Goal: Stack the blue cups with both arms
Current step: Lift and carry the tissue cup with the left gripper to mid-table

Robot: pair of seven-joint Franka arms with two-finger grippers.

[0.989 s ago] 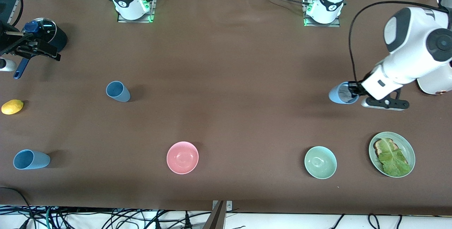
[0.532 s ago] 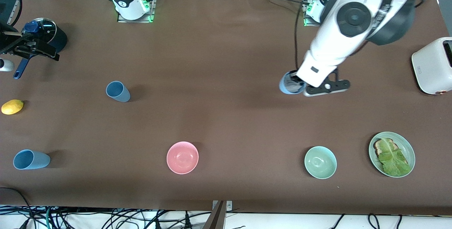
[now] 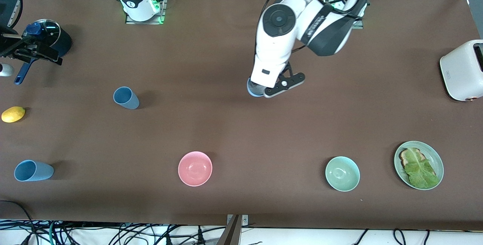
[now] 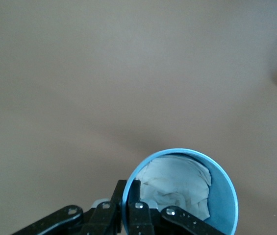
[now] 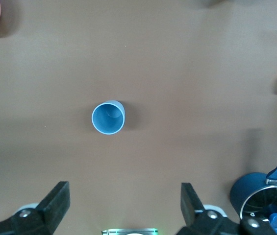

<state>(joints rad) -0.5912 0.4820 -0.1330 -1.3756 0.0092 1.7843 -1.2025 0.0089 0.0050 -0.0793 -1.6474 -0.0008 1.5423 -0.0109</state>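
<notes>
Front edge: table under a brown cover; cables hang below its near rim.
Near row: light blue cup standing upright at the right arm's end; pink bowl; mint-green bowl; green plate with toast and a lettuce leaf, toward the left arm's end.
Open room: bare cloth between the near row and the middle of the table, and between the two bowls.
Middle row: lemon at the table's edge; slate-blue cup, standing upright with bare cloth all round it, also seen mouth-up in the right wrist view.
Left gripper: over the table's middle, fingers pinched on the rim of the carried blue cup, one inside and one outside; something white and crumpled lies inside.
Hidden: in the front view that cup is mostly covered by the left arm's wrist; only a sliver shows.
Right gripper: fingers spread wide, holding nothing, above the slate-blue cup's part of the table; cut off at the front view's edge.
Far row: dark blue saucepan with a glass lid; white toaster, cut by the picture's edge.
</notes>
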